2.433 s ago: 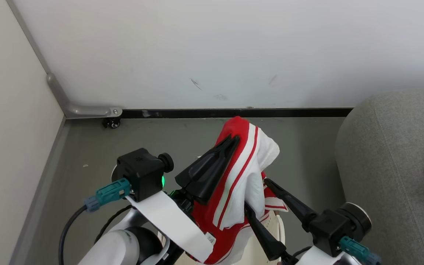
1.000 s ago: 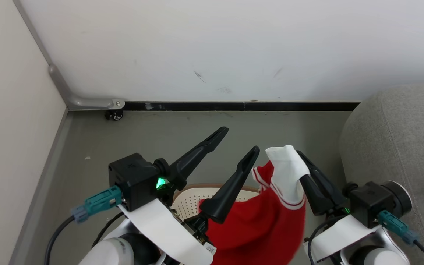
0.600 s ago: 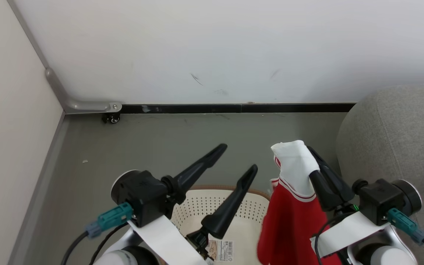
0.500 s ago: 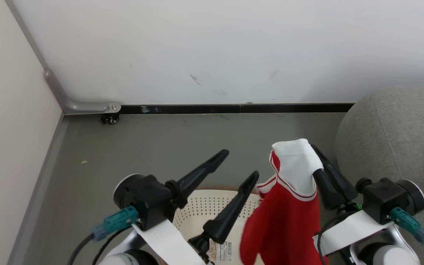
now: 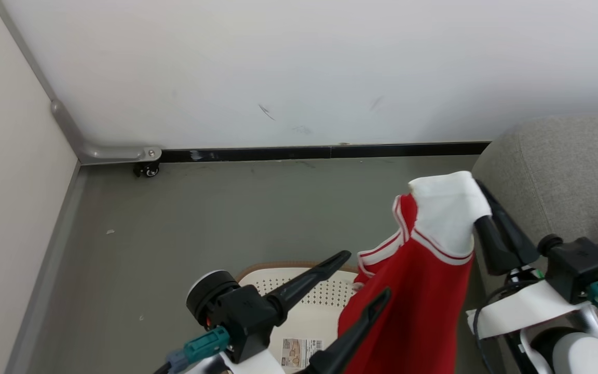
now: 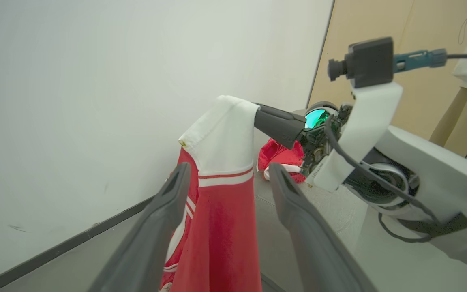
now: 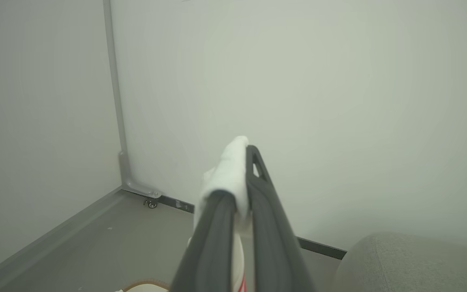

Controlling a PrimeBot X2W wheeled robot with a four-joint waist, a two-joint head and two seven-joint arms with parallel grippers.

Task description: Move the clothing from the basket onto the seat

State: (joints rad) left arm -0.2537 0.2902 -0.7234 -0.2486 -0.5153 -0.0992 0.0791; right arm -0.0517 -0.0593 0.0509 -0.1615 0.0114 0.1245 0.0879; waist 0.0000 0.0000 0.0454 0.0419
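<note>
Lit brightly and evenly by soft, diffuse light. Throws only faint, blurred shadows on the grey floor [image 5: 200, 218] and leaves the white wall [image 5: 299, 62] smoothly toned. Renders the head view sharp, the red clothing [image 5: 423, 301] saturated. Blurs the left end effector [image 6: 229, 168] up close. Catches a teal glint on a camera lens [image 6: 316, 117]. Turns the right wrist view hazy and greenish, the right end effector [image 7: 241, 174] soft.

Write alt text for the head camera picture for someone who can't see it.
The right gripper, shut on a white cuff, holds a red garment aloft. The left gripper is open beside it, over a cream basket on the grey floor, and a grey sofa stands at the right edge.
</note>
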